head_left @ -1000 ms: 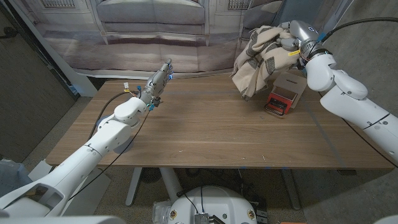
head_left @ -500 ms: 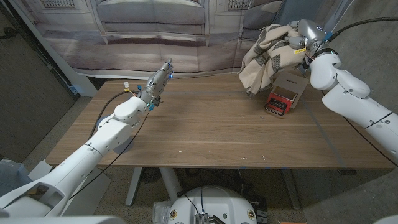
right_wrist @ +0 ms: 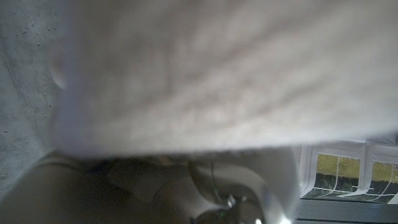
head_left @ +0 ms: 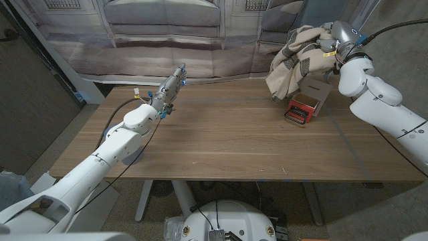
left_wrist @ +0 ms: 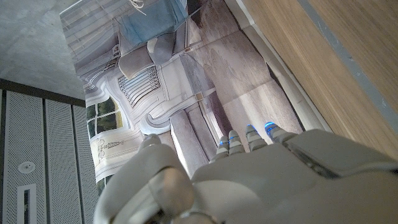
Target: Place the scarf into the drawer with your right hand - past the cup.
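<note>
We see the right hand [head_left: 332, 39] gripping the scarf [head_left: 299, 59] high over the far right corner of the bench [head_left: 234, 144], its fingers buried in a bunched upper fold so that the rest of the cloth hangs down free. Holding it by the top like this, we judge, lets the tail drop in first when the hand lowers. In the right wrist view the scarf [right_wrist: 217, 68] is pressed right against the lens as a pale blur, and we can make out little else there. Just below the hanging cloth sits the drawer [head_left: 305, 102], a small cardboard-coloured box with a red front, its open side facing up; the scarf's lower edge hangs beside or just touching its far rim (we cannot tell which). We cannot make out a cup anywhere, so we cannot say how the path relates to it. The scarf is not yet inside, and we judge the next move calls for shifting it over the opening and lowering; being bulky and limp, it may drape over the drawer's walls. Well apart, at the far left of the bench, the left hand [head_left: 171, 86] hovers holding nothing, fingers straight and pointing away.
</note>
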You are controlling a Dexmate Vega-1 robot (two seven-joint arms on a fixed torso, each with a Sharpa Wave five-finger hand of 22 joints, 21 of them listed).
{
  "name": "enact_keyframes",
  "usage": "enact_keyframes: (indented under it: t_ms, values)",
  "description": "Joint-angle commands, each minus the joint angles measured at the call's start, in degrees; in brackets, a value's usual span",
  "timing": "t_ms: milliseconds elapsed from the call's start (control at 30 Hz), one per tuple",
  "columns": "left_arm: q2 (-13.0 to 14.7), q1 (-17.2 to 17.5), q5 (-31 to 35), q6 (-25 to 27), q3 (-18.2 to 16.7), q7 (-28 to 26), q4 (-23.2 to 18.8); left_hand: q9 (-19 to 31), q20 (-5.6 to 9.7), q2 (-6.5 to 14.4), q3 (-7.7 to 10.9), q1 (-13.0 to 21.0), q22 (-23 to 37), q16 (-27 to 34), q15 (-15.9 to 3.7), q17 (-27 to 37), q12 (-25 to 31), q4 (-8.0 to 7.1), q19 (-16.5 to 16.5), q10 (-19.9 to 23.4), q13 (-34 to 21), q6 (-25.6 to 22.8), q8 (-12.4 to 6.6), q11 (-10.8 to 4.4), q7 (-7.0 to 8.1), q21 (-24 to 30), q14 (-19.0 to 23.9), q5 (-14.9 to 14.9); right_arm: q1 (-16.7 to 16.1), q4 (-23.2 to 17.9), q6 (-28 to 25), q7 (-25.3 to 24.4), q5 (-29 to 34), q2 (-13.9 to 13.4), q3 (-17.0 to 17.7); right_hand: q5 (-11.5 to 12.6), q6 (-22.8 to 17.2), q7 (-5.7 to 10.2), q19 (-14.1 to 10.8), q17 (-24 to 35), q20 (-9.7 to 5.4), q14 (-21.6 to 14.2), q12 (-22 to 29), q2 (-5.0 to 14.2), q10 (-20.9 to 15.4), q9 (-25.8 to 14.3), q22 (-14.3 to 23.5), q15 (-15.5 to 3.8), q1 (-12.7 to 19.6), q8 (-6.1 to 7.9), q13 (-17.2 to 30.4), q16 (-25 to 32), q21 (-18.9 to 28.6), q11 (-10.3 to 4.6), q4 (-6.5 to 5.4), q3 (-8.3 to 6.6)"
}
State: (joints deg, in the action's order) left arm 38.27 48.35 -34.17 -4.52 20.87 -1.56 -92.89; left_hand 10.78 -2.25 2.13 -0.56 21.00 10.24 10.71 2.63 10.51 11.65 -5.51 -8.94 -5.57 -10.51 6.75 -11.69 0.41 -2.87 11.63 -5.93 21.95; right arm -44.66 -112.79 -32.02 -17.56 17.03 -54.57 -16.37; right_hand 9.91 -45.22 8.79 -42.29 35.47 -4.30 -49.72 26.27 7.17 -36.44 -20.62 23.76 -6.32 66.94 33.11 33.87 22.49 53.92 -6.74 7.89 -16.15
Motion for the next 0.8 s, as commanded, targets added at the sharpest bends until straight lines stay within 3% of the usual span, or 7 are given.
enact_keyframes:
  t_ms: [33, 467, 800]
  values:
    - [0.00, -0.75, 0.40, 0.67, 0.45, 0.15, -0.03, 0.21, 0.02, 0.59, -0.48, -0.08, 0.29, 0.16, 0.06, 0.16, -0.09, -0.26, -0.54, -0.35, -0.22, -0.37, 0.21, 0.01, 0.13, -0.01, -0.72, -0.31, 0.14, 0.80, -4.05, -1.16, -1.68, -0.72, 0.47, 0.38, -0.14, 0.06, 0.41, 0.20, -8.47, -0.53, -0.21, 1.61, -0.65, -0.20, 0.07, -6.76, 2.06, 0.22, 0.20, 0.04, 0.50, 0.16, 0.04, -0.45]
    - [0.05, -0.91, 0.46, 1.07, 0.45, -0.06, -0.06, 0.21, 0.00, 0.67, -0.61, 0.00, 0.29, 0.21, 0.12, 0.16, -0.10, -0.26, -0.54, -0.37, -0.22, -0.39, 0.20, -0.01, 0.04, 0.00, -0.59, -0.33, -1.69, 1.02, -5.97, -2.98, -4.90, -1.99, 2.53, 0.36, -0.19, 0.01, 0.86, 0.44, -8.47, -0.43, -0.51, 1.56, -0.77, -0.15, -0.09, -6.76, 2.25, 0.15, 0.56, -0.11, 1.26, 0.17, 0.06, -0.65]
    - [-0.21, -1.19, 0.61, 1.14, 0.83, 0.13, 0.08, 0.21, 0.00, 0.72, -0.69, 0.05, 0.29, 0.16, 0.10, 0.16, -0.10, -0.26, -0.55, -0.39, -0.22, -0.38, 0.21, 0.00, 0.06, 0.00, -0.72, -0.35, -2.61, 0.32, -8.78, -3.93, -4.90, -3.86, 1.89, 0.35, -0.13, 0.00, 1.16, 0.60, -8.47, -0.38, -0.66, 1.58, -0.97, -0.29, -0.22, -6.74, 2.32, 0.16, 0.78, -0.20, 1.73, 0.12, 0.03, -0.77]
